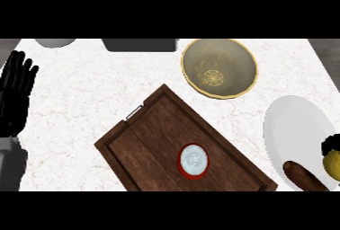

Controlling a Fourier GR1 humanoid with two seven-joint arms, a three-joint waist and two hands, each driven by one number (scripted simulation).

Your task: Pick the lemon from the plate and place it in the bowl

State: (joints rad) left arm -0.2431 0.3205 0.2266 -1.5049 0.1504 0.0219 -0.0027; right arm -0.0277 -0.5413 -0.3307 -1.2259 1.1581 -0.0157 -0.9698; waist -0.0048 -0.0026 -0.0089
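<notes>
White stone with thin pink veins makes up our counter [100, 90], and everything sits on top of it. We look for the lemon [333, 165] first. It is yellow and round, right at the right edge of the view, on the white plate [292, 126]. Only part of it shows.

Our right hand [331, 144] is on top of the lemon — we see just a bit of its black fingers curling over the fruit. It looks like the hand is wrapped around it, though most of the hand is out of view.

We think the lemon will be small and light, hard enough not to squash, with bumpy skin that helps us hold on. It is round, so it could roll. The best place to hold it is around its fat middle.

Just beside the lemon, a brown sausage-shaped thing [304, 176] lies on the same plate.

Farther up the counter sits the bowl [220, 67], yellow-rimmed and well apart from the plate — that is where the lemon goes.

Between them and to the left is a dark wooden tray [166, 130] with a little red and white cup [193, 161] on it.

Our left hand [16, 90] rests at the left edge, fingers straight and up, holding nothing.
</notes>
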